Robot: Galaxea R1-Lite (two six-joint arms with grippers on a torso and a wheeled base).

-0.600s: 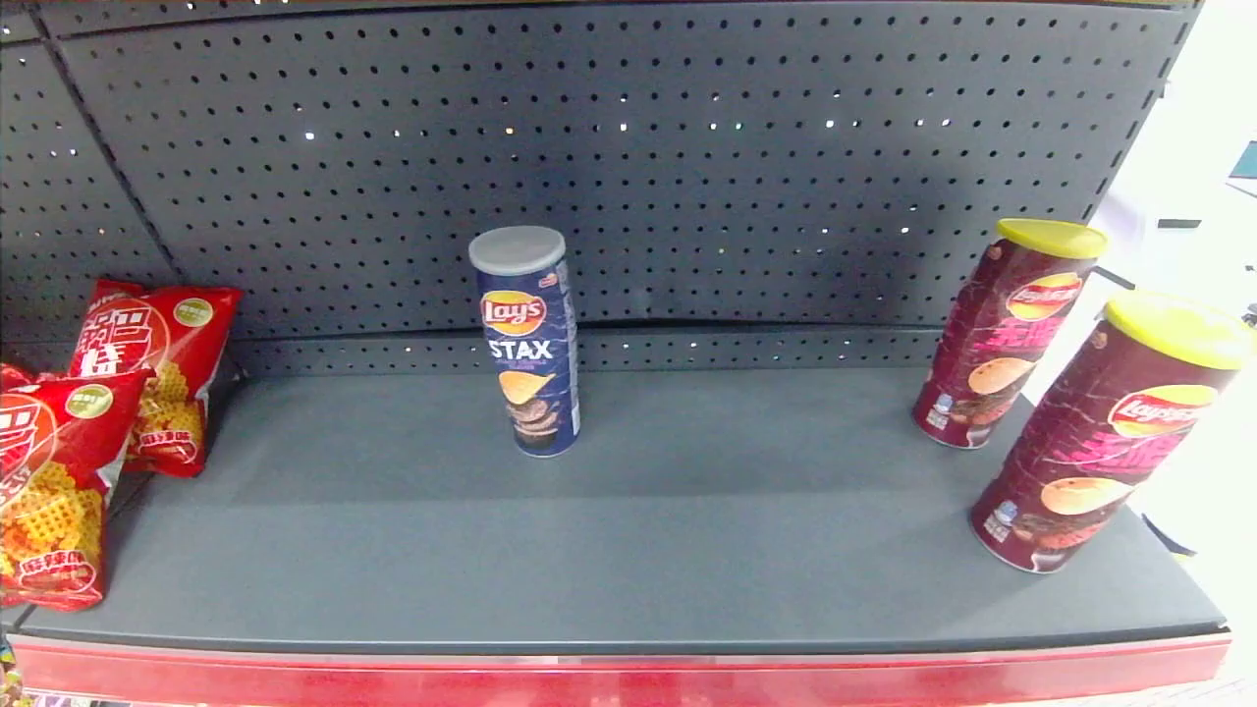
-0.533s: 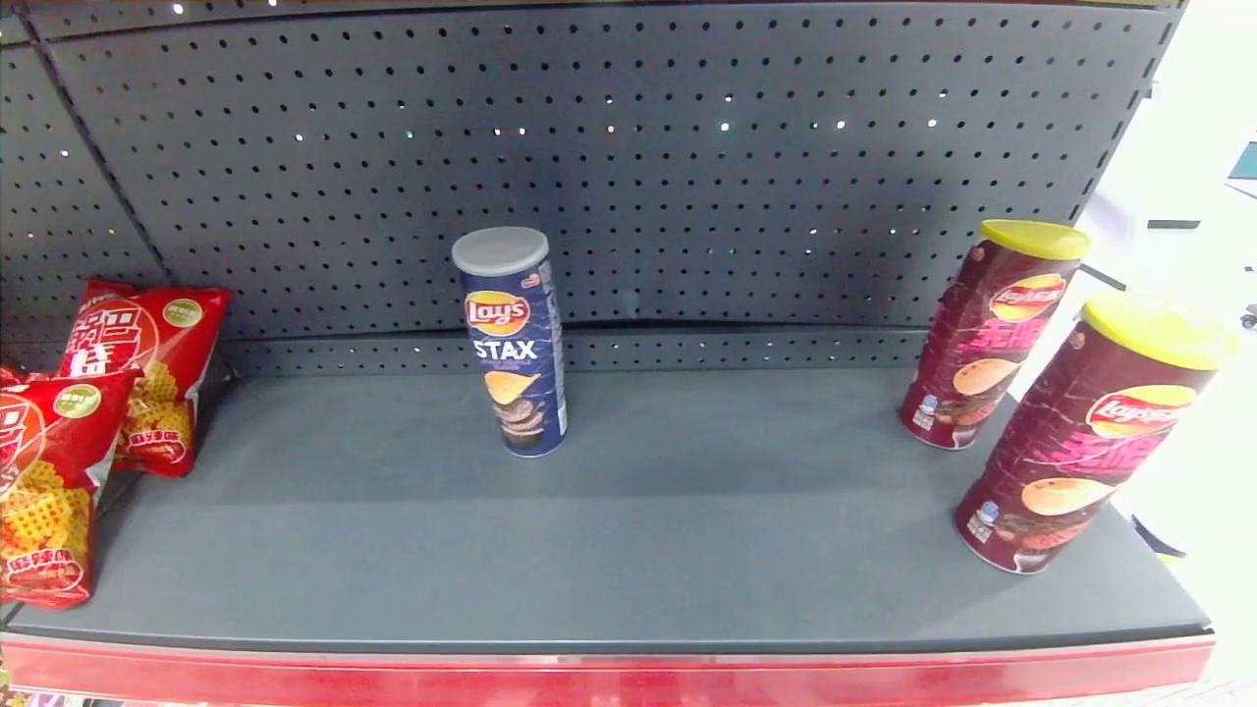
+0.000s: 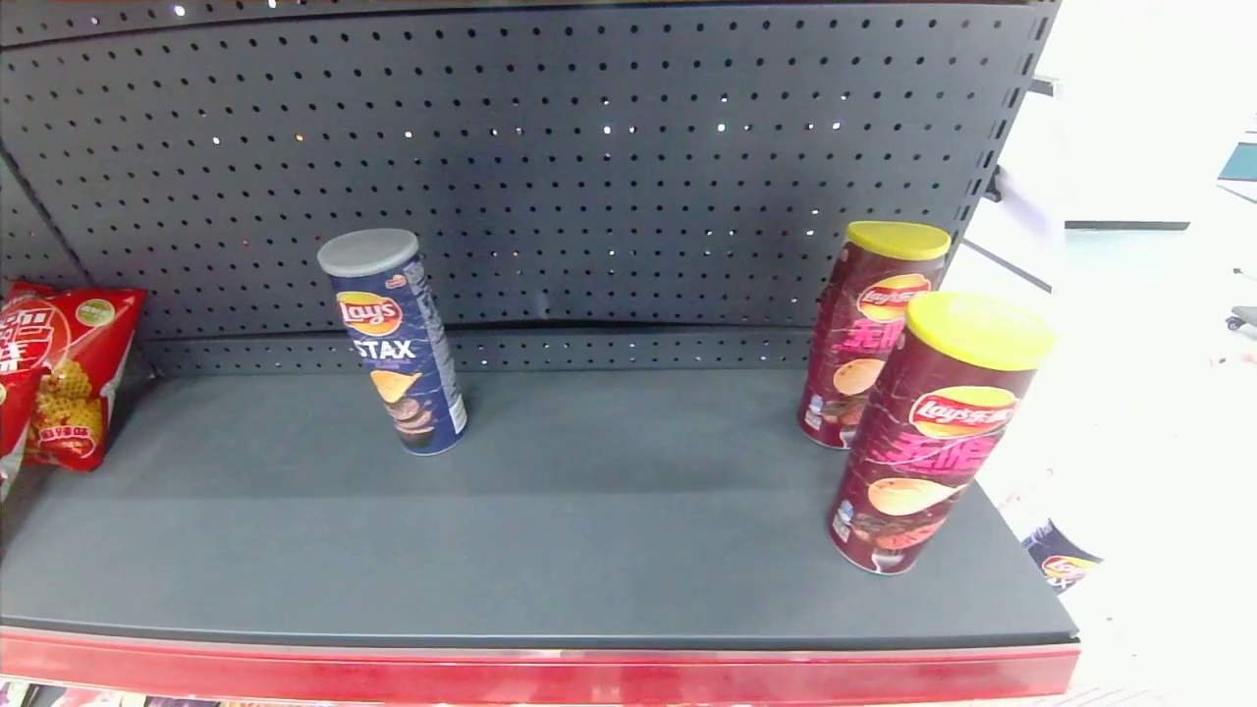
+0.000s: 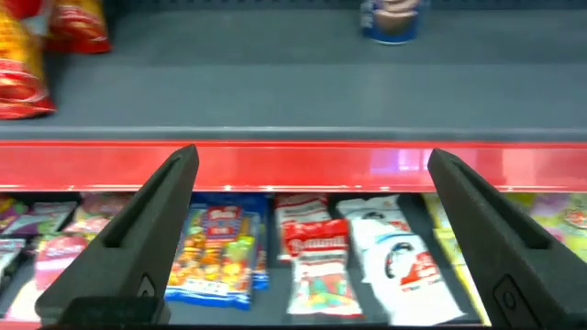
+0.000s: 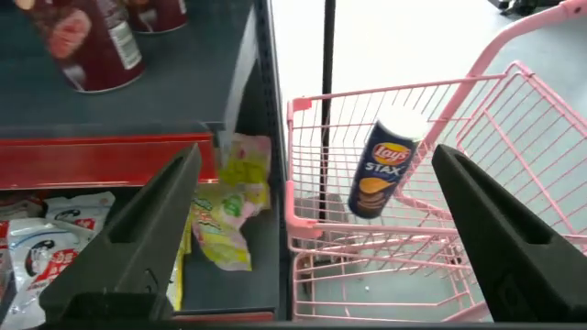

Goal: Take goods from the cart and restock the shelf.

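Observation:
On the grey shelf board a blue chip can stands upright near the back wall. Two maroon cans with yellow lids, one behind and one in front, stand at the shelf's right end. A second blue chip can leans inside the pink wire cart beside the shelf's end. My right gripper is open, some way from the cart and holding nothing. My left gripper is open and empty before the shelf's red front edge.
Red snack bags lie at the shelf's left end. Below the red edge, a lower shelf holds several candy packets. A yellow-green packet hangs over the lower shelf's end next to the cart. The perforated back wall closes the shelf.
The head camera has moved sideways to the right, so everything on the shelf sits further left in its picture. The cans and bags themselves have not moved.

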